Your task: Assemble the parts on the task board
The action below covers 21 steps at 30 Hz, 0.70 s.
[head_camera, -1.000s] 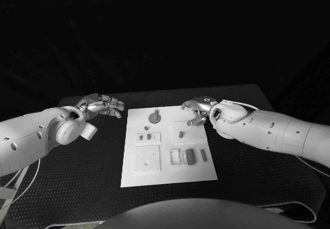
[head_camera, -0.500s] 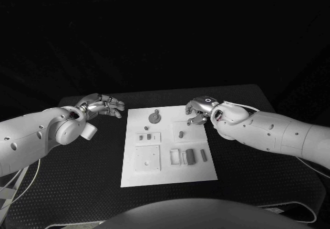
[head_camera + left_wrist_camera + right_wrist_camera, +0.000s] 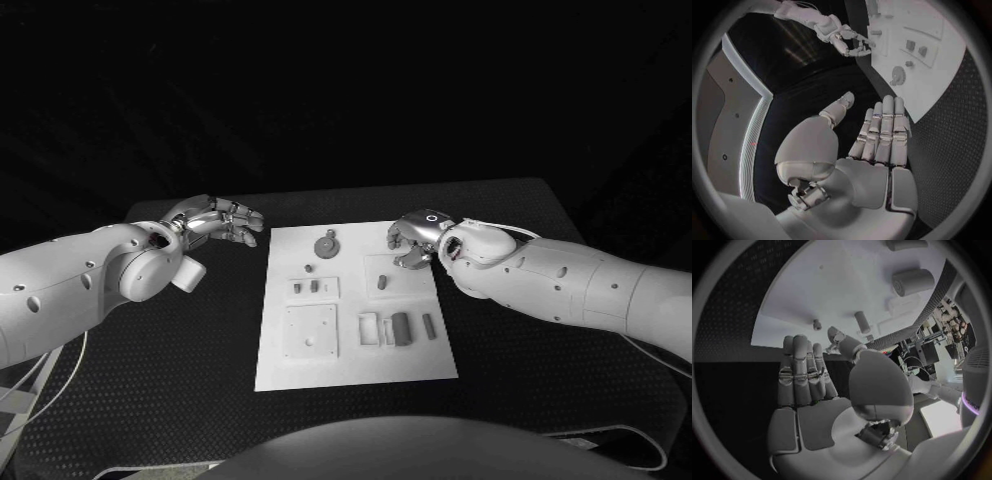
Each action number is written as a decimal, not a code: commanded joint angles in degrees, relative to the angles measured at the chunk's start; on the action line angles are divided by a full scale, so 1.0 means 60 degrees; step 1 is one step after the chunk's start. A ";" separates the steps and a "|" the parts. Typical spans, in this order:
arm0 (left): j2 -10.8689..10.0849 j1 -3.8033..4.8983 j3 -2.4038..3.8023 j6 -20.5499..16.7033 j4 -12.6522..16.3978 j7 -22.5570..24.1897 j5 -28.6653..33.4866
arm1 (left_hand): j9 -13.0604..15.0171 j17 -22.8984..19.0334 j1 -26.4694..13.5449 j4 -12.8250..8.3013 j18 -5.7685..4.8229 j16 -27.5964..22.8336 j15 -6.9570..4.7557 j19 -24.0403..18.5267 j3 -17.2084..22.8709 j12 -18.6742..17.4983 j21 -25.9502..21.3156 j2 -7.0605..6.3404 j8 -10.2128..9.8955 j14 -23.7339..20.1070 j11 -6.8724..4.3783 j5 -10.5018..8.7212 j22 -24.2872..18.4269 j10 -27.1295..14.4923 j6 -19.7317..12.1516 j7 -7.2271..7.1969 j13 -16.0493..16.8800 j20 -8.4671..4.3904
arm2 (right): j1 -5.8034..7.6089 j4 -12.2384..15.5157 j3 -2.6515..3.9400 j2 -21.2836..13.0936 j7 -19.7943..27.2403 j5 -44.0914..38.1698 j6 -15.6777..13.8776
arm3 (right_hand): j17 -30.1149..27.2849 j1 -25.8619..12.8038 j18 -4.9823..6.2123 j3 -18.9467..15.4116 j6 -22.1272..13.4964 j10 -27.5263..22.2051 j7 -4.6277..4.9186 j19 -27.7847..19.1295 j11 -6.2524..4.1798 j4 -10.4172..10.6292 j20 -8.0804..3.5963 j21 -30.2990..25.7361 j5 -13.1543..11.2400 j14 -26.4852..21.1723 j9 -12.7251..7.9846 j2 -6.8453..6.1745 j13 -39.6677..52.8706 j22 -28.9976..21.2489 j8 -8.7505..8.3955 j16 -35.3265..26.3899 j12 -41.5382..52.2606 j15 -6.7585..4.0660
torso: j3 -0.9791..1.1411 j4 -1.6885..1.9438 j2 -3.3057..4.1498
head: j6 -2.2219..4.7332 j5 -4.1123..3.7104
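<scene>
Head view: the white board [image 3: 353,305] lies in the middle of the black table [image 3: 173,380], its long axis running away from the robot, grey parts [image 3: 397,328] lying on it. Left hand [image 3: 219,221] hovers beside the far left corner, fingers loosely curled, holding nothing. Right hand [image 3: 414,238] hangs over the far right corner.
Left wrist view: fingers [image 3: 882,132] straight, together, empty.
Right wrist view: fingers [image 3: 803,372] partly curled side by side, empty

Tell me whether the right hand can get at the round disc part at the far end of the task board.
Probably yes. The right hand hangs partly closed over the task board's far right corner, beside the round disc part, with bare board between them. The left hand stays off the board.
</scene>
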 commanded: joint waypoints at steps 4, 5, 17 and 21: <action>0.0024 0.0011 0.0008 0.0129 0.0045 0.0079 -0.0016 | -0.0007 0.0020 -0.0007 0.0012 0.0175 -0.0047 -0.0001 0.0070 -0.0061 0.0029 -0.0009 0.0062 0.0040 0.0060 0.0019 -0.0048 -0.0018 -0.0054 -0.0071 0.0306 -0.0012 0.0016 | -0.0004 -0.0188 -0.0058 0.0104 0.0009 -0.0134 0.0451 | 0.0152 0.0014 0.0201 0.0022 0.0040 0.0201 0.0052 0.0349 -0.0035 -0.0186 -0.0076 0.0191 0.0024 0.0266 -0.0060 0.0187 -0.0050 0.0212 -0.0073 0.0306 -0.0148 -0.0033 | -0.0002 -0.0003 -0.0005 | 0.0002 0.0008; 0.0016 0.0011 0.0008 0.0129 0.0050 0.0079 -0.0016 | -0.0007 0.0021 -0.0008 0.0012 0.0175 -0.0047 -0.0001 0.0070 -0.0062 0.0029 -0.0009 0.0062 0.0040 0.0060 0.0018 -0.0048 -0.0018 -0.0054 -0.0071 0.0306 -0.0012 0.0016 | -0.0006 -0.0221 -0.0061 0.0122 0.0008 -0.0137 0.0463 | 0.0162 0.0022 0.0201 0.0023 0.0045 0.0216 0.0050 0.0357 -0.0039 -0.0194 -0.0080 0.0195 0.0024 0.0266 -0.0063 0.0208 -0.0053 0.0211 -0.0074 0.0319 -0.0156 -0.0036 | -0.0002 0.0003 -0.0001 | 0.0002 0.0012; -0.0002 0.0012 0.0008 0.0127 0.0057 0.0077 -0.0016 | -0.0006 0.0028 -0.0016 0.0013 0.0175 -0.0054 -0.0001 0.0071 -0.0067 0.0029 -0.0008 0.0063 0.0043 0.0062 0.0018 -0.0048 -0.0024 -0.0054 -0.0072 0.0306 -0.0013 0.0016 | -0.0093 -0.0374 -0.0092 0.0203 -0.0015 -0.0197 0.0737 | 0.0336 0.0148 0.0201 -0.0019 0.0331 0.0803 -0.0062 0.0673 -0.0226 -0.0245 -0.0223 0.0373 0.0025 0.0518 -0.0045 0.0701 0.0051 0.0222 0.0033 0.0620 -0.0092 -0.0217 | 0.0007 -0.0012 -0.0001 | 0.0002 0.0044; -0.0001 0.0012 0.0008 0.0129 0.0057 0.0077 -0.0016 | -0.0006 0.0031 -0.0019 0.0013 0.0175 -0.0056 -0.0001 0.0071 -0.0069 0.0029 -0.0008 0.0063 0.0044 0.0063 0.0018 -0.0048 -0.0026 -0.0054 -0.0073 0.0306 -0.0014 0.0016 | -0.0109 -0.0434 -0.0096 0.0237 -0.0014 -0.0197 0.0761 | 0.0364 0.0169 0.0201 -0.0043 0.0420 0.0953 -0.0103 0.0727 -0.0279 -0.0246 -0.0257 0.0406 0.0024 0.0559 -0.0023 0.0756 0.0099 0.0216 0.0071 0.0660 -0.0081 -0.0266 | 0.0012 -0.0019 -0.0003 | 0.0002 0.0041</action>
